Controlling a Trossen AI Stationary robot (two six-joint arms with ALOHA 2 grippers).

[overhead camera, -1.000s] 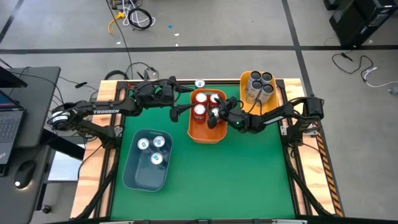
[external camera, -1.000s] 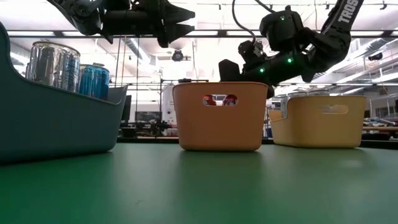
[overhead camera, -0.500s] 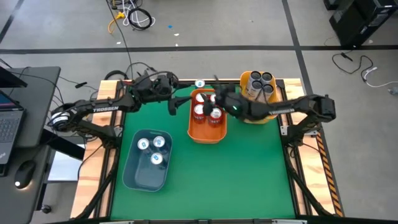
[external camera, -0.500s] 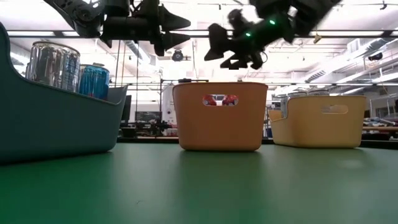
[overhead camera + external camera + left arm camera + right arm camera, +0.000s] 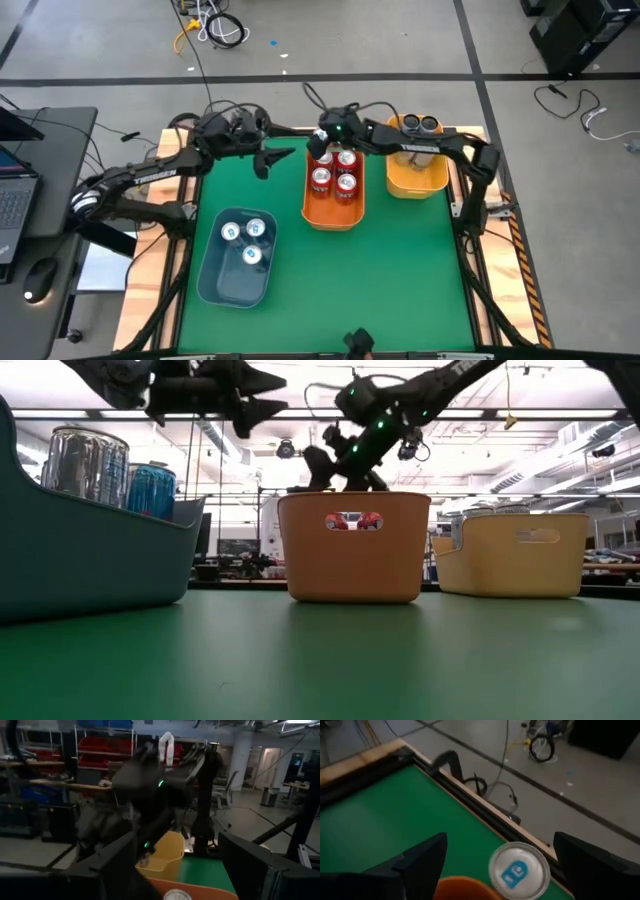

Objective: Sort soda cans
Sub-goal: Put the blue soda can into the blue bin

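The sorting looks nearly finished, judged from how the cans lie now. Taking the orange bin (image 5: 333, 205) at mid-table as the landmark and going left to right: the blue bin (image 5: 222, 282), left of it and nearer the front edge, holds three teal cans (image 5: 245, 238) with white tops. The left gripper (image 5: 272, 160) hangs just left of the orange bin's far end, fingers spread and holding nothing. In the orange bin stand four red cans (image 5: 334, 171) that I can count. The right gripper (image 5: 318, 140) is over that bin's far rim, jaws wide and empty, reaching toward one more teal can (image 5: 519, 870) — it stands alone on the green mat just past the bin's far end, near the table's back edge. To the right, touching or just beside the orange bin, the yellow bin (image 5: 414, 180) holds dark cans (image 5: 424, 124); two tops show clearly, and the right arm hides the rest.

So three kinds are binned — what seems left is that single loose teal can, which belongs with the three in the blue bin.
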